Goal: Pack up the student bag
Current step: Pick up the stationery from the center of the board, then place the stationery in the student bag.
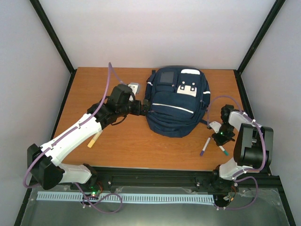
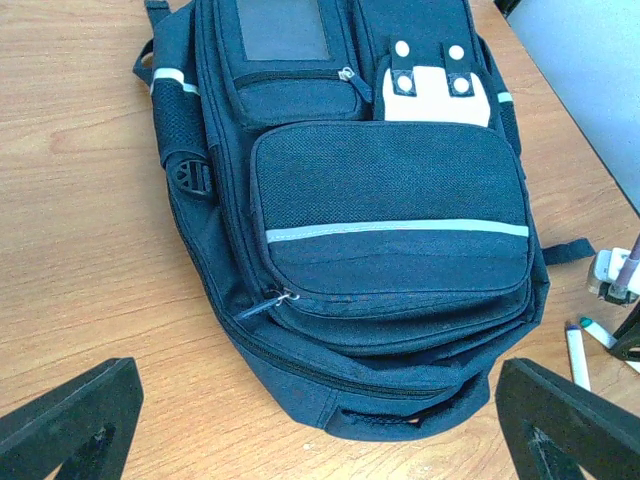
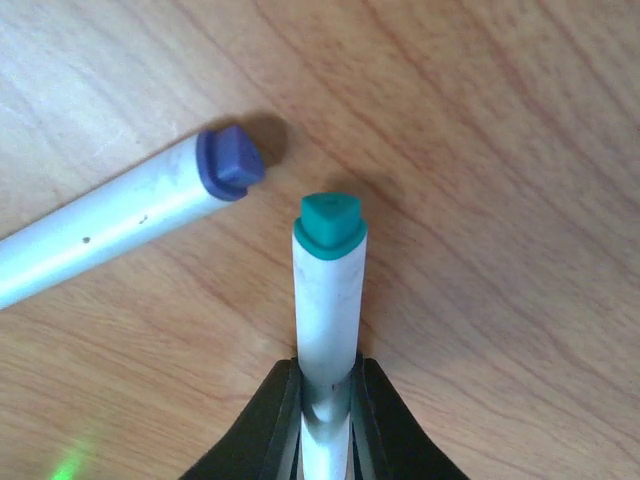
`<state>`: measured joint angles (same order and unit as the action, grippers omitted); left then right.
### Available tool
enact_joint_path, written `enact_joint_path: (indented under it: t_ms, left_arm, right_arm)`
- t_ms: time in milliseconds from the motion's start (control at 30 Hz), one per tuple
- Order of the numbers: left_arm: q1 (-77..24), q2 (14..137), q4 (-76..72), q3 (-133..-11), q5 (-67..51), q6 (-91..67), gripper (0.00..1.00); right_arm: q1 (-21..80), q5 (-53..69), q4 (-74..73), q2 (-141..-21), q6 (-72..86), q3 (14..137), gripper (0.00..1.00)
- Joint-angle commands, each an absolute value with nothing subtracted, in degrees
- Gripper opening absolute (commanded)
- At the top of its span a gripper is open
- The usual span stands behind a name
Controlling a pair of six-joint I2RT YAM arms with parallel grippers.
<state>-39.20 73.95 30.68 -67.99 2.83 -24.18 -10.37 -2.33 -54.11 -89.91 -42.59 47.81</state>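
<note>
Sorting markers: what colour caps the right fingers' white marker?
Teal triangular cap on white marker; right wrist view.

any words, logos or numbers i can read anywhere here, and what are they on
None: no readable text shows in any view.
student bag: no brand or label visible; its white patch is blank.
green-capped marker: plain white barrel, no print.
purple-capped marker: only dark specks, no lettering.

Wooden table (image 1: 141, 148) between plain white walls (image 1: 155, 28)
</note>
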Motion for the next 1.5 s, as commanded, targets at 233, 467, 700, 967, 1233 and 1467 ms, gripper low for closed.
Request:
enact_joint_path:
  t_ms: [233,467,700,967,1233,1467]
  left_arm:
    - [-38.93,76.82,30.71,-69.69,2.26,-24.02,1.0]
    - [-38.76,83.91,30.73,-71.35,-3.61,-22.25,1.0]
    - [-38.91,88.36,25.66,-71.3,-13.54,-30.53,0.95]
    - [-44.43,91.91,25.05,-72.9,-4.41,-8.69,0.73]
    - [-47.55,93.21,25.9,-72.77,6.53,11.53,0.74]
    - [-47.64,94.85,21.21,-73.53,4.88,21.01,0.64]
  right_arm:
    - [-10.73,3.68,-59.03,-81.83,-41.62,52.5,0.06]
    - [-10.6,13.55,-60.56,-79.12,-41.18,57.8,0.06]
    - [-7.16,21.12,-57.77,-76.53,-40.43,62.51,0.07]
    - [-4.27,31.15,-52.28,-73.14,-35.97,62.92,0.07]
    - [-4.11,34.98,-47.87,-72.55,-32.87,61.39,0.07]
    - [-4.05,36.99,-46.96,-70.63,-30.48,60.73,0.07]
